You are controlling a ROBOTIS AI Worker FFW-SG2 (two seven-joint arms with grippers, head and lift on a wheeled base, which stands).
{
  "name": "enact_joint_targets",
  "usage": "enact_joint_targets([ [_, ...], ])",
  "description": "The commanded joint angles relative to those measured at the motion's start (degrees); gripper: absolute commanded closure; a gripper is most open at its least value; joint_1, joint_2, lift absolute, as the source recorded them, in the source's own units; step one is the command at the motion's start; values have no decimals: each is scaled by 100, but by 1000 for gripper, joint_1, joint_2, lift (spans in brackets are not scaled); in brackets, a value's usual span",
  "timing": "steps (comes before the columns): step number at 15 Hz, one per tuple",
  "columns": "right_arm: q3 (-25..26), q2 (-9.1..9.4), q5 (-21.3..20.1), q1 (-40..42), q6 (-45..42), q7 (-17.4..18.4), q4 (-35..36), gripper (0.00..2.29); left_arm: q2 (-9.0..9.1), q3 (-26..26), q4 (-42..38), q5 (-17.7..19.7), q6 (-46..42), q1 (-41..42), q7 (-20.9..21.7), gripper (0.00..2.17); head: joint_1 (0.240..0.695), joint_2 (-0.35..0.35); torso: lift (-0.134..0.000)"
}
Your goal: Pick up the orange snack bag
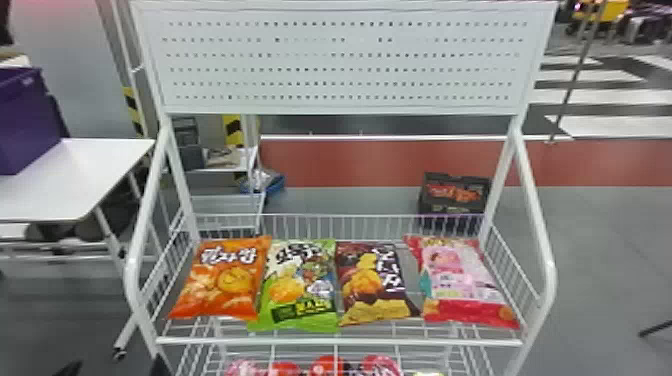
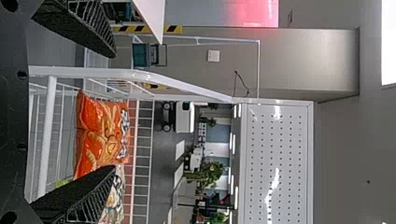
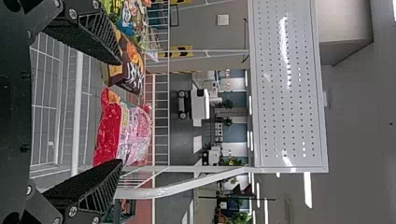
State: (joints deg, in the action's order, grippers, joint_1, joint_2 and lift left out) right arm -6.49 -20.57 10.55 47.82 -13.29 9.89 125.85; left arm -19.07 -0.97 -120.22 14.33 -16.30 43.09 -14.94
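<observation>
Left gripper [image 2: 115,111]: fingers spread wide with nothing between them, in front of the rack's left part; the gap presumably leaves room for a puffy bag.
Right gripper [image 3: 121,112]: fingers spread too, empty, over by the pink bag [image 1: 462,285]; the target sits at the other end, so this arm probably has no part here.
Orange snack bag [image 1: 225,280]: leftmost of four on the wire shelf [image 1: 340,342], printed front showing, nearest the left arm, which makes that arm the natural choice.
Neighbours: green bag [image 1: 302,292] close against its right side, then brown bag [image 1: 375,285], then pink; laid in a row, likely so each front can be seen.
Next: bring the left fingers around the orange bag; closing too far right could snag the green one.
</observation>
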Motion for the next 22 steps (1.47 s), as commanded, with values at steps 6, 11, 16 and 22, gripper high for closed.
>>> enact_joint_targets([
  [6, -1, 0, 0, -45, 7, 13, -25, 147, 0, 0, 7, 0, 9, -20, 0, 26, 499, 0, 0],
  [11, -10, 9, 0, -54, 7, 30, -51, 147, 0, -35, -1, 0, 9, -28, 8, 26, 499, 0, 0],
  [16, -63, 26, -26, -63, 7, 30, -51, 147, 0, -527, 218, -141, 343, -591, 0, 33, 499, 0, 0],
  [22, -89, 35, -53, -63, 7, 30, -60, 147, 44, -1151, 913, -132, 1205, -1962, -202, 36, 499, 0, 0],
])
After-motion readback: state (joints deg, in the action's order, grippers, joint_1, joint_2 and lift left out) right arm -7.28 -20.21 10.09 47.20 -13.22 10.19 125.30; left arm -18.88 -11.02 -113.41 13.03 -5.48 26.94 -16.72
